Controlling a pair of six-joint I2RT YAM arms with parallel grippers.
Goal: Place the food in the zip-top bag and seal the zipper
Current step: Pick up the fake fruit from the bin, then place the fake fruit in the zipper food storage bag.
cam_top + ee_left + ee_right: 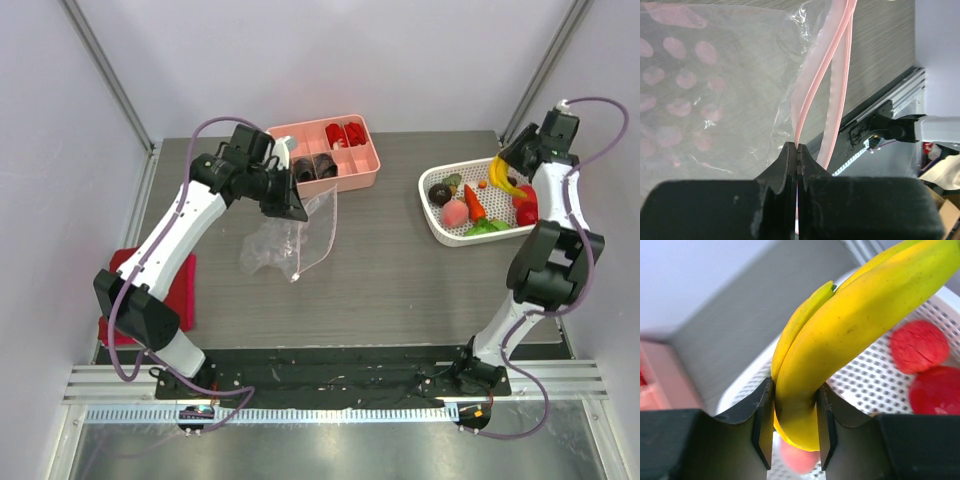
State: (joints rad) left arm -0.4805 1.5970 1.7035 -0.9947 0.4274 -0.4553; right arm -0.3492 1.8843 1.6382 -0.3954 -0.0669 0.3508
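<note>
Left gripper: jaws are pressing together on one lip of the zipper, lifting the bag's mouth off the table.
Zip-top bag: it is hanging at left centre, just near the pink compartment tray, with its body draping onto the table. The two pink strips are parting, so the mouth is judged to be standing open for loading.
Right gripper: it is pinching the yellow banana near one end, above the white mesh basket at far right.
Remaining food: carrot, red, peach, green and dark pieces are lying in the basket.
Stage: a pick-up is judged to be in hand; no food is showing in the bag.
Risk: the long banana is likely needing end-first entry.
</note>
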